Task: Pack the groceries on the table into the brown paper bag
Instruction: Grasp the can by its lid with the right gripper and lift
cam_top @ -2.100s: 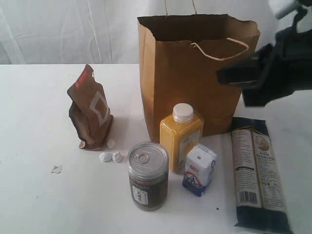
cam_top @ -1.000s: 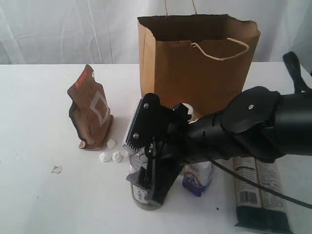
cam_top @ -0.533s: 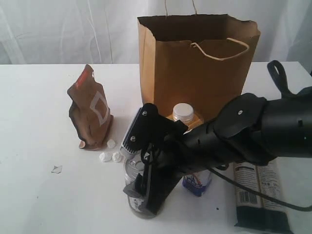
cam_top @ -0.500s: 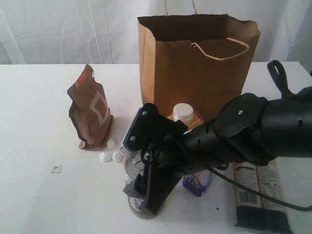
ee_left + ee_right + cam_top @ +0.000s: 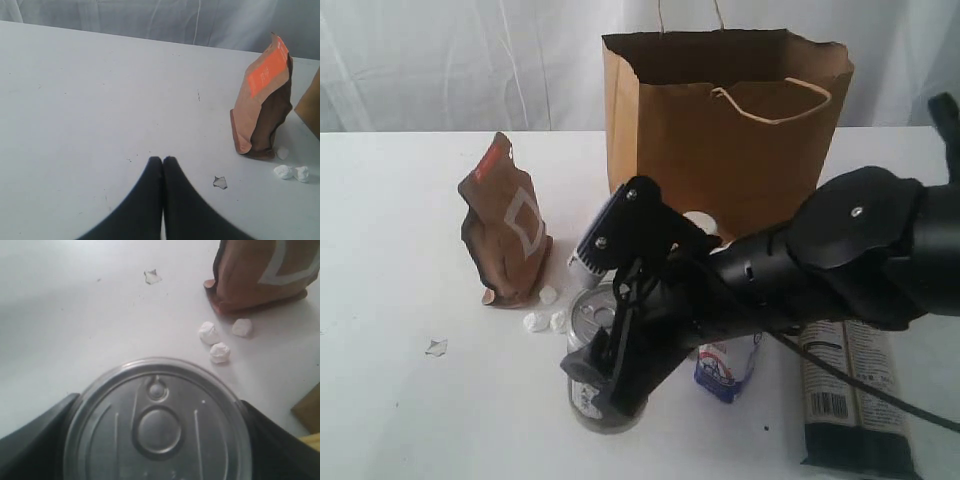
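Right gripper (image 5: 157, 440) is straddling the dark cylindrical pull-tab can with silver lid (image 5: 157, 422): fingers apart, one either side of the rim. Can is held tilted, lifting off the wide flat white tabletop (image 5: 390, 400), front-centre, just ahead of the tall kraft-brown paper bag (image 5: 725, 150). Small white-blue carton (image 5: 728, 362) is right beside it, and the arm hides most of the yellow bottle. Brown foil pouch (image 5: 505, 225) stands to the left, long dark noodle packet (image 5: 845, 390) on the right.

My plan: keep jaws centred on the lid, keep squeezing firmly, keep lifting straight up so I don't clip the carton.

Left gripper (image 5: 162, 162) is pinched together, empty, well clear.
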{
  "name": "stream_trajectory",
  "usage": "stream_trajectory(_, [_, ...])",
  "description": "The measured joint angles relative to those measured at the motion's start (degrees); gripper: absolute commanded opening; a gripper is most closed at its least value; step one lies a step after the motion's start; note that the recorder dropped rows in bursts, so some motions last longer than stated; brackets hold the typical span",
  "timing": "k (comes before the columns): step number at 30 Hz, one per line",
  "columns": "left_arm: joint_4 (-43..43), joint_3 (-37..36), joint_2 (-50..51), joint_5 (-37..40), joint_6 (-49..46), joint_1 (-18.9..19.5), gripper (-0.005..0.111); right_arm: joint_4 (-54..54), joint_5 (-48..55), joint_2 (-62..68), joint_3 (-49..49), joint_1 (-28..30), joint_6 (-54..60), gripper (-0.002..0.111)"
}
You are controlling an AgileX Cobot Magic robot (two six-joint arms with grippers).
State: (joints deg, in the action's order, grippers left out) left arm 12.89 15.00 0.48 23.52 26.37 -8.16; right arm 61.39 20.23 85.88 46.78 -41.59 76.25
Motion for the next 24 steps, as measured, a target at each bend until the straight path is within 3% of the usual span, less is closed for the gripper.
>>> stream_trajectory(24, [0.87, -0.14, 0.0, 1.41, 0.0, 0.0, 0.0, -0.82, 10.01, -14.44, 1.24, 0.0, -12.26, 0.0])
